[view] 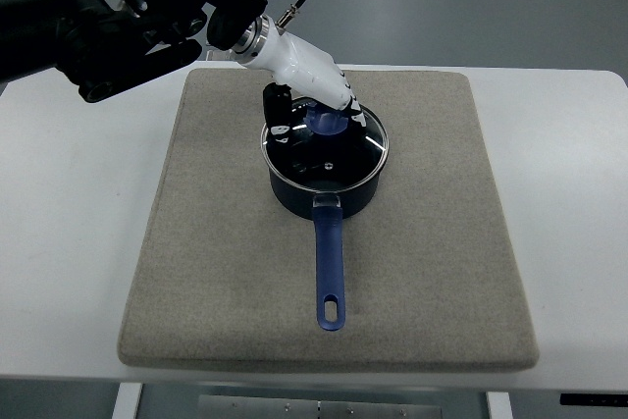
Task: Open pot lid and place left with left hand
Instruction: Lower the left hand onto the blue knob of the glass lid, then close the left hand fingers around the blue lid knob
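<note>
A dark blue pot stands on a grey mat, slightly behind its middle, with its long blue handle pointing toward the near edge. A glass lid with a metal rim sits on the pot. Its blue knob is partly covered. My left hand, white with black fingers, comes down from the upper left. Its fingers are open on either side of the knob, a black finger on the left and white ones on the right. The lid looks seated on the rim.
The mat lies on a white table. Bare mat shows on both sides of the pot. My black left arm with a cable crosses the table's back-left corner.
</note>
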`<state>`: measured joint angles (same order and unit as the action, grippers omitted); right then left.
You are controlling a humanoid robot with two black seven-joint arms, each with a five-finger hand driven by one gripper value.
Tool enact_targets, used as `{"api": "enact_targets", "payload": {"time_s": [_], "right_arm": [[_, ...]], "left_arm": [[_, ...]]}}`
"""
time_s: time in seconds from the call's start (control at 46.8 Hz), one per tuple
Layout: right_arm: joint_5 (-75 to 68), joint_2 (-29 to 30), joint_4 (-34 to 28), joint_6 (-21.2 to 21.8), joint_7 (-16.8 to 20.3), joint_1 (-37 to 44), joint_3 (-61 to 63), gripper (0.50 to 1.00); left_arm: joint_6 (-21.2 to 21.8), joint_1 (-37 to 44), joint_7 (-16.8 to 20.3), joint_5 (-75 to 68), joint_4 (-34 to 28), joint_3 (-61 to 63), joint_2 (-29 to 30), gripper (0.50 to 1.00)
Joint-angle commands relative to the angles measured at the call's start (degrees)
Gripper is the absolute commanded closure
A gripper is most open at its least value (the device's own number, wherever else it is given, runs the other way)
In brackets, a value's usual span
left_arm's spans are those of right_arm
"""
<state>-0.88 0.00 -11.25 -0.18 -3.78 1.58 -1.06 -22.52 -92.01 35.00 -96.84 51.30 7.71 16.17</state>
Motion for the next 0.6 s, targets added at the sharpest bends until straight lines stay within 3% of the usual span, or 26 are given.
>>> {"api": "enact_targets", "payload": {"time_s": [0.0, 0.171, 0.363, 0.577], "right_arm": [[0.0, 0.0, 0.0, 0.0, 0.0, 0.0, 0.0, 0.583], [0.0, 0.0, 0.0, 0.0, 0.0, 0.0, 0.0, 0.583], [0.0, 0.0, 0.0, 0.0, 0.0, 0.0, 0.0, 0.583], [0.0, 0.0, 0.0, 0.0, 0.0, 0.0, 0.0, 0.583]], "left_arm": [[0.1, 0.0, 0.0, 0.1, -0.7, -0.1, 0.0, 0.536], [-0.9, -0.2, 0.0, 0.2, -0.8, -0.4, 0.1, 0.536], [-5.3, -0.8, 0.0, 0.3, -0.8, -1.1, -0.1, 0.538], [-5.7, -0.9, 0.0, 0.8, -0.9, -1.3, -0.1, 0.538]]}}
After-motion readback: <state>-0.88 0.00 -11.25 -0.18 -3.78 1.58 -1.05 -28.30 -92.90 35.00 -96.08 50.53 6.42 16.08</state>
